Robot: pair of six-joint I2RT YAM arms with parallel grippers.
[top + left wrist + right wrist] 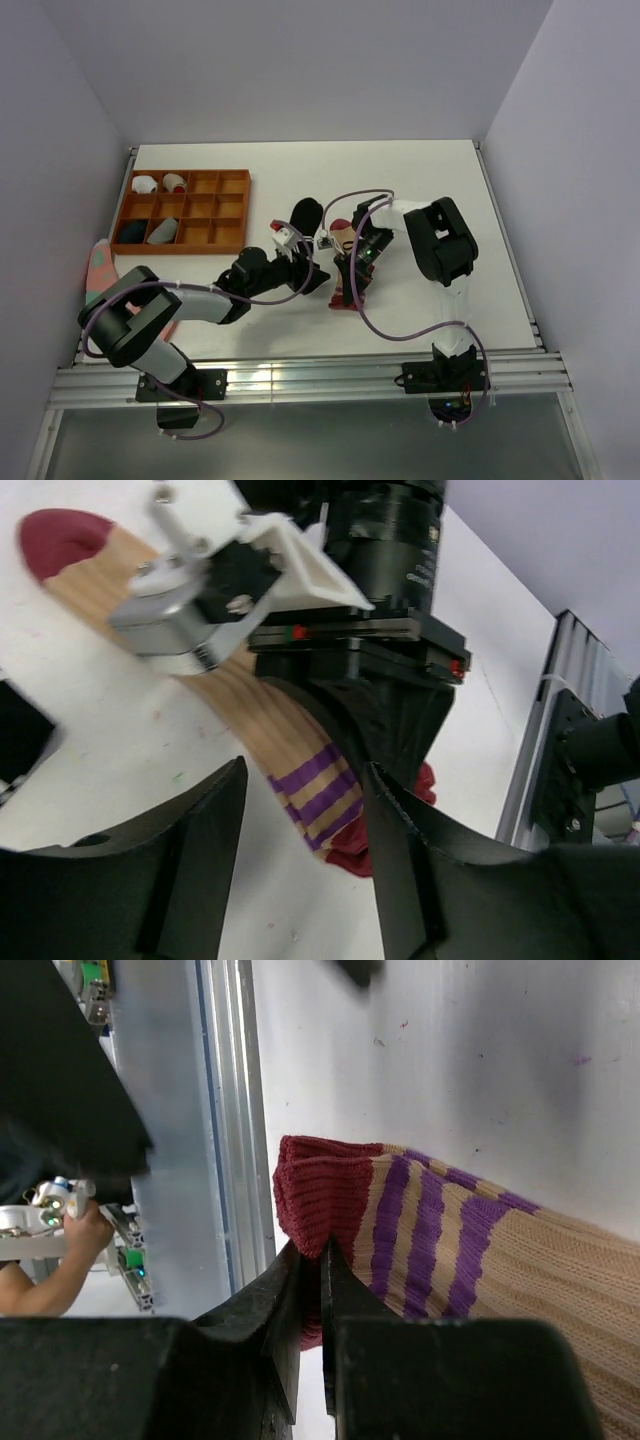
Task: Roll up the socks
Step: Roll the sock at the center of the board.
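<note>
**Top view.** At the centre of the table (420, 180) the tan sock (341, 226) lies flat, running from 12 to 6 o'clock. Its maroon toe is at 12 and its purple-striped end at 6, and the right wrist hides part of its length. The black sock (305, 213) lies just beside it at 11 o'clock, with neither arm on it. The compartment tray (190, 172) at 10 o'clock and the pink sock (100, 265) at 9 o'clock play no part here.

**Right wrist view.** The right gripper (322, 1255) is pinched tight on the maroon edge next to the purple stripes, and the knit is bunched into a ridge between its fingers.

**Left wrist view.** The left gripper (305, 780) stands wide apart, with one finger at 9 and one at 3 o'clock of the striped band. You cannot tell whether either finger touches the cloth.

**Handling.** Treat the sock as light, limp ribbed knit.
- It will stretch before it slides.
- It will sag wherever it is unsupported.
- It will probably spring open if a started roll is let go.

Take hold at an end, pinching through both layers and deep enough that the ribbing cannot creep out. A shallow nip on the very edge is likely to slip. Keep one pincer on the roll while the other feeds it.
</note>
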